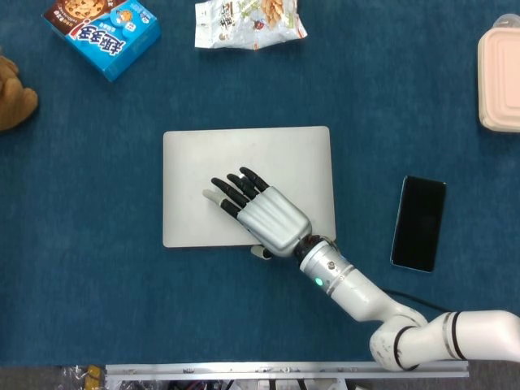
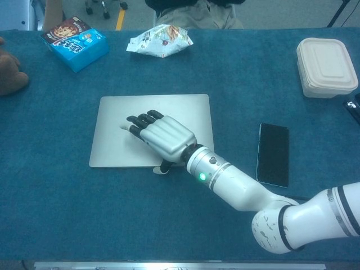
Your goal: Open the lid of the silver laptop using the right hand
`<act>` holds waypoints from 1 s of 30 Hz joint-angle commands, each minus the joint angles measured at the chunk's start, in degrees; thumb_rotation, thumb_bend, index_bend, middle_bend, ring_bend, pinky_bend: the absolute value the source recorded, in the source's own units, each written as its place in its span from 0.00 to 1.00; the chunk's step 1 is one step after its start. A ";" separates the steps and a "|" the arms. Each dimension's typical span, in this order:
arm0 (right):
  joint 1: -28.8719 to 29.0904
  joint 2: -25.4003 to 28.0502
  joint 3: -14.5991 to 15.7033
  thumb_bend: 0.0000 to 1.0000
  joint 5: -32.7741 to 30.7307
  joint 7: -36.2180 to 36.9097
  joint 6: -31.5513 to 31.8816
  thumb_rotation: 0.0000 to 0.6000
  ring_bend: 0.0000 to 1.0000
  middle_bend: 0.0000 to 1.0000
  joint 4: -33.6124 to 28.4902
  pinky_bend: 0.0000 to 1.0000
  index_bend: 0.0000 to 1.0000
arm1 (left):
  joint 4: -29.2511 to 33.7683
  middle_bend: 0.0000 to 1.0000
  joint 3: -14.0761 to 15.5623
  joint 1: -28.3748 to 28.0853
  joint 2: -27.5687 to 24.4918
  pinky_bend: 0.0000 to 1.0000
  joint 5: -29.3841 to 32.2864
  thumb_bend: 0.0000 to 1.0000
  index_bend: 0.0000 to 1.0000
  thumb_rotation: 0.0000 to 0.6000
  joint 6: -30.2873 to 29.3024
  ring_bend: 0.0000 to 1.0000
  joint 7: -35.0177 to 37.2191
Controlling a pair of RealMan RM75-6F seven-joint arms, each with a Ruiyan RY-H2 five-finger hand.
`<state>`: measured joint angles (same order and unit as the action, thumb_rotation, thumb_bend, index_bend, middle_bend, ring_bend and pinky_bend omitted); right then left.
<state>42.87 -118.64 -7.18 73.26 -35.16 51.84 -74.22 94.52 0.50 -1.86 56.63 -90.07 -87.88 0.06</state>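
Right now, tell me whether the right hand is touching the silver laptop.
Yes. In the chest view the right hand lies over the silver laptop lid, thumb at its front edge; the laptop has shifted slightly.

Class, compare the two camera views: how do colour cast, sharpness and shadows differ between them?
Head view: sharp, evenly lit, deep blue cloth, only a faint shadow under the robot hand on the silver laptop. Chest view: softer and hazier, with a teal cast over the laptop and cloth.

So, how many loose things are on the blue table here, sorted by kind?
Electronics: 2, closed silver laptop, black phone
Snack packs: 2, blue cookie box, white crinkled snack bag
Food containers: 1, beige lidded box
Soft toys: 1, brown plush at the edge
Unclear: 1, black object at the right edge
Total: 7
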 commanded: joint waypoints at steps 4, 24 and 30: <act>0.32 -0.51 0.08 0.25 0.00 -0.15 0.09 1.00 0.00 0.00 0.52 0.01 0.00 | -0.61 0.28 0.04 0.19 0.20 0.18 0.08 0.34 0.29 1.00 -0.19 0.23 0.62; 2.50 0.71 -1.92 0.38 -0.82 -4.82 0.87 1.00 0.00 0.00 -1.07 0.01 0.00 | -1.63 0.28 1.41 -2.01 0.28 0.18 -2.41 0.34 0.29 1.00 3.61 0.23 0.64; 3.59 1.56 -3.06 0.38 -1.34 -7.06 1.20 1.00 0.00 0.00 -2.04 0.01 0.00 | -1.21 0.28 2.17 -3.06 -0.13 0.18 -3.14 0.34 0.29 1.00 5.64 0.23 1.79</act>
<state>46.26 -117.26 -10.03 72.05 -41.97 52.93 -76.05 93.20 2.46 -4.65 56.64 -93.08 -82.67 1.51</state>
